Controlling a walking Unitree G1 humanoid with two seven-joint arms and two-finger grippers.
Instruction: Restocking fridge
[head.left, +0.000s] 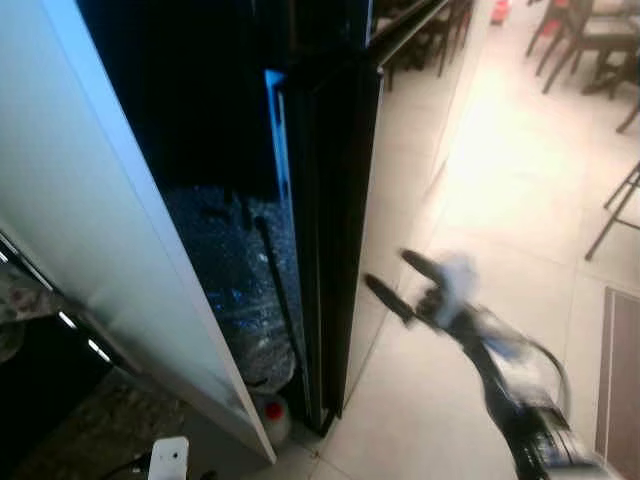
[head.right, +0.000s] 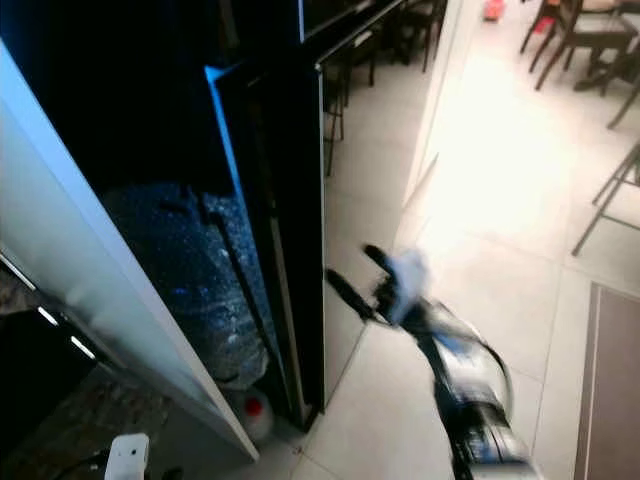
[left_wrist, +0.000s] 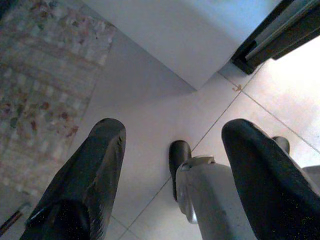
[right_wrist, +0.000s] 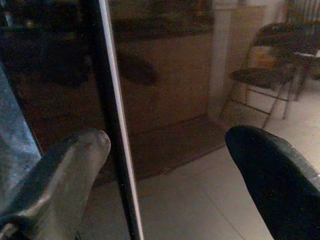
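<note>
Presently the right gripper (head.left: 398, 275), blurred, with fingers spread and holding nothing, hovers just beside the black fridge door (head.left: 335, 230) at its 4 o'clock, while the left gripper (left_wrist: 172, 150), likewise open and holding nothing, hangs over the pale tiled floor (left_wrist: 150, 115) near the white panel (head.left: 90, 200).

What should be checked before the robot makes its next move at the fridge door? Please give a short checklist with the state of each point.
1. Right hand open: ok, fingers spread apart, holding nothing.
2. Right hand near the fridge door: ok, close to its edge, but contact cannot be told; the arm is blurred.
3. Door open: ok, it stands ajar beside the white panel.
4. Inside of the fridge visible: cannot tell, too dark.
5. Left hand free: ok, open, pointing at the floor.
6. Floor by the door: not ok, a red-capped bottle stands at its foot.
</note>
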